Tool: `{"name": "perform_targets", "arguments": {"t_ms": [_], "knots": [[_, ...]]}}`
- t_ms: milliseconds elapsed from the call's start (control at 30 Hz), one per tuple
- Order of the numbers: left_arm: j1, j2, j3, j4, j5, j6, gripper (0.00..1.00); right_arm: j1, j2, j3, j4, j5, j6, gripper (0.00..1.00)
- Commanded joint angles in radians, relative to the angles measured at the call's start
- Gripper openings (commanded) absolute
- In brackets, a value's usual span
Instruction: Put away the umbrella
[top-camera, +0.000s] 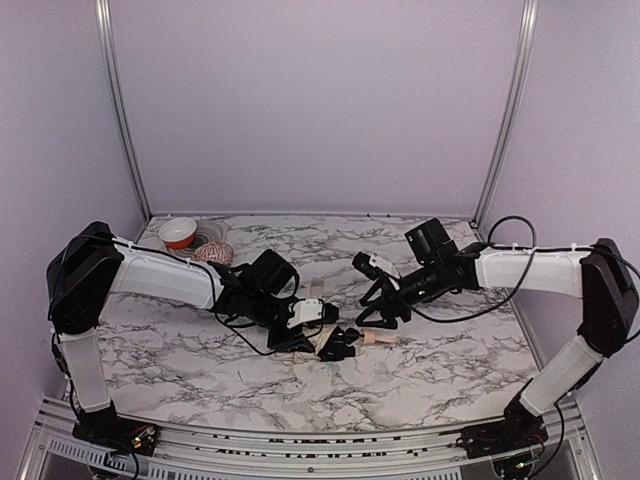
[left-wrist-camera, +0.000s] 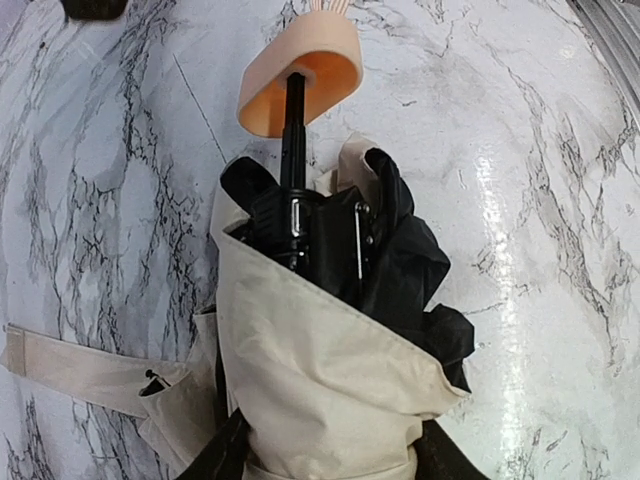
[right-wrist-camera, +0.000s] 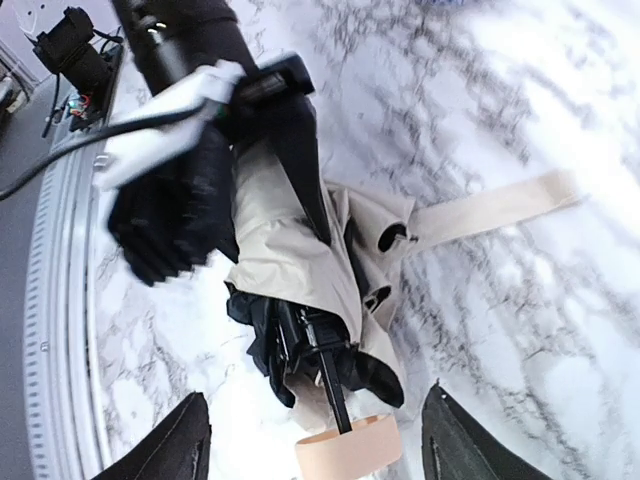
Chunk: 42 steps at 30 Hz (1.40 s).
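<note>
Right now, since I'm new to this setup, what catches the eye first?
A folded cream umbrella lies in the middle of the marble table. The right fingers stand open above its tan knob. A red-and-white bowl sits at the far left.

The umbrella (left-wrist-camera: 320, 380) has cream cloth outside and black cloth inside. Its knob (right-wrist-camera: 350, 447), below the black jaws of the right gripper (right-wrist-camera: 316, 430), is pale tan. The table (left-wrist-camera: 540, 200) is white marble with grey and black lines. Far beyond the jaws, the bowl (top-camera: 178, 240) is red and white.
</note>
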Motion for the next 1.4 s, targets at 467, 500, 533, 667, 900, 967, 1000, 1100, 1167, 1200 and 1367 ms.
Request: {"name": "perform_targets", "arguments": {"t_ms": [467,500,533,667,900,967,1000,1100,1167,1200,1367], "knots": [[0.085,0.288,0.202,-0.640,0.212,-0.123,0.24,0.440,-0.086,-0.289,0.571,0.759,-0.567,1.00],[0.086,0.289,0.204,-0.640,0.213,-0.122,0.24,0.439,-0.063,-0.279,0.579,0.769,-0.581,1.00],[0.088,0.292,0.204,-0.640,0.216,-0.121,0.24,0.440,-0.041,-0.266,0.577,0.773,-0.595,1.00],[0.095,0.306,0.209,-0.645,0.238,-0.119,0.24,0.440,0.047,-0.207,0.535,0.772,-0.638,0.95],[0.103,0.329,0.227,-0.650,0.263,-0.121,0.25,0.440,0.183,-0.104,0.438,0.764,-0.651,0.79],[0.106,0.334,0.232,-0.650,0.271,-0.121,0.25,0.440,0.206,-0.088,0.412,0.755,-0.647,0.74],[0.108,0.336,0.233,-0.650,0.277,-0.119,0.26,0.439,0.212,-0.083,0.402,0.747,-0.644,0.70],[0.112,0.335,0.238,-0.650,0.302,-0.103,0.27,0.439,0.226,-0.078,0.383,0.740,-0.619,0.49],[0.118,0.324,0.237,-0.650,0.332,-0.080,0.28,0.437,0.229,-0.080,0.372,0.743,-0.602,0.44],[0.121,0.315,0.235,-0.650,0.348,-0.069,0.31,0.433,0.230,-0.080,0.366,0.738,-0.594,0.42],[0.146,0.252,0.238,-0.627,0.384,-0.027,0.56,0.410,0.242,-0.058,0.293,0.702,-0.544,0.27]]}}
